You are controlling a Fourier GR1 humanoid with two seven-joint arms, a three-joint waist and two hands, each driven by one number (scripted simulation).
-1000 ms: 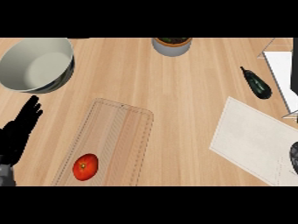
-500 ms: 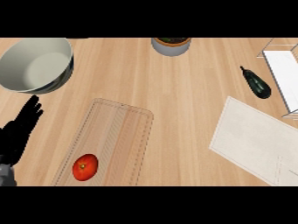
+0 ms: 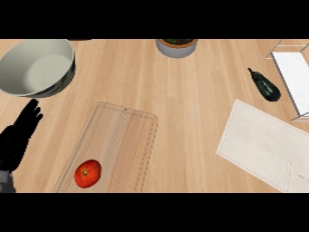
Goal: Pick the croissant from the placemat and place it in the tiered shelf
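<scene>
The pale placemat [image 3: 270, 152] lies at the lower right with nothing on it. No croissant shows anywhere in the head view. The tiered shelf [image 3: 302, 79], a wire frame with a white tray, stands at the right edge. My left hand [image 3: 13, 140] rests open at the lower left edge, fingers straight and pointing up, holding nothing. My right hand is out of view.
A dark eggplant [image 3: 265, 85] lies between the shelf and the placemat's far corner. A large grey bowl [image 3: 35, 68] sits at the upper left and a small pot [image 3: 176, 46] at the top middle. A wooden cutting board [image 3: 117, 145] carries a red tomato [image 3: 88, 173].
The right arm and hand, seen at the right edge by the shelf one second ago, have left the view. The shelf's white tray now shows. The left hand has not moved.
</scene>
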